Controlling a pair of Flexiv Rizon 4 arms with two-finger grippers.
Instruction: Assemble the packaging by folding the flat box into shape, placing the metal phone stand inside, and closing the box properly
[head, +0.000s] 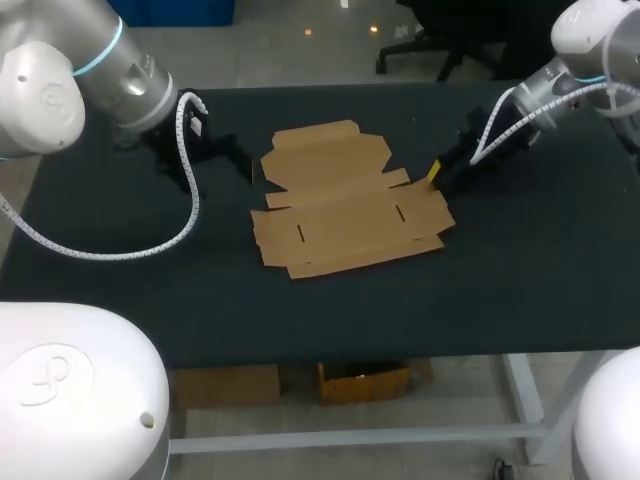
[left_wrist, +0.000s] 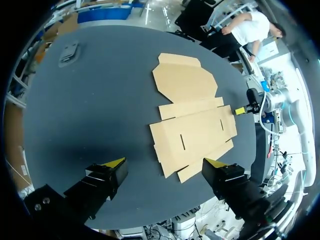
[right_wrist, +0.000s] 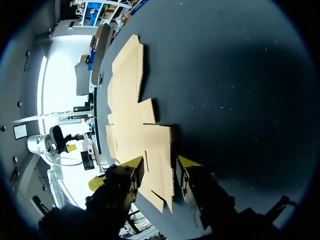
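The flat box (head: 345, 215) lies unfolded on the table (head: 520, 290). The left gripper (left_wrist: 164, 162) hovers spread nearby. The right gripper (right_wrist: 160, 162) straddles its edge, fingers parted.

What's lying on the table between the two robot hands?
The flat cardboard box lies between left gripper and right gripper, seen in the head view.

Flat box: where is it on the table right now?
In the head view the flat box lies unfolded at mid-table, between both arms, its right edge beside the right gripper.
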